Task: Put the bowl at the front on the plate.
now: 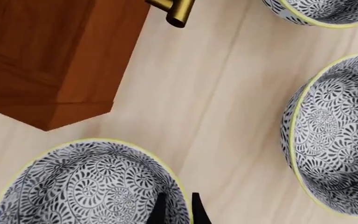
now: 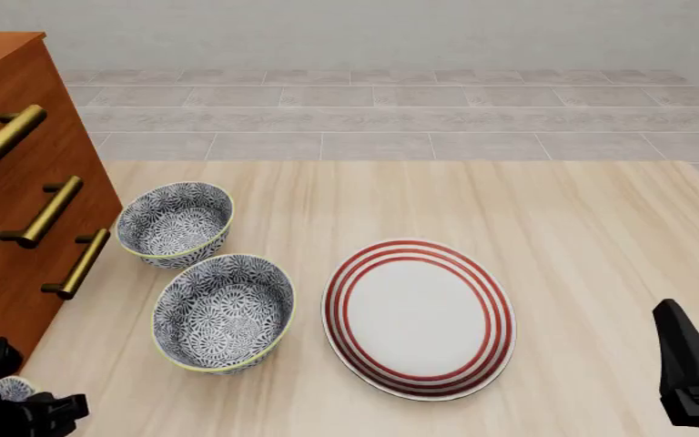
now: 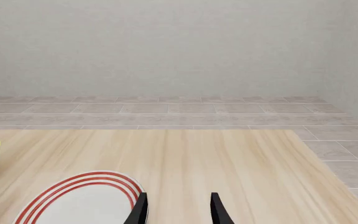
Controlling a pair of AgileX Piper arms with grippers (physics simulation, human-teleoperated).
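The front bowl (image 1: 86,186), blue-and-white floral with a yellow-green rim, sits on the table close under the left wrist camera. In the front view the bowl (image 2: 7,389) shows only as a sliver at the near left corner, behind my left arm. My left gripper (image 1: 177,207) straddles its rim, one finger inside and one outside, with a narrow gap, shut on the wall. The white plate (image 2: 419,319) with red rings lies at the table's middle, and its edge (image 3: 82,200) also shows in the right wrist view. My right gripper (image 3: 177,207) hangs open and empty at the near right, beside the plate.
Two look-alike bowls stand between the front bowl and the plate: a middle bowl (image 2: 225,311) (image 1: 337,135) and a far bowl (image 2: 176,221) (image 1: 322,11). A wooden cabinet (image 2: 10,200) with brass handles (image 2: 76,264) lines the left edge, near the left gripper.
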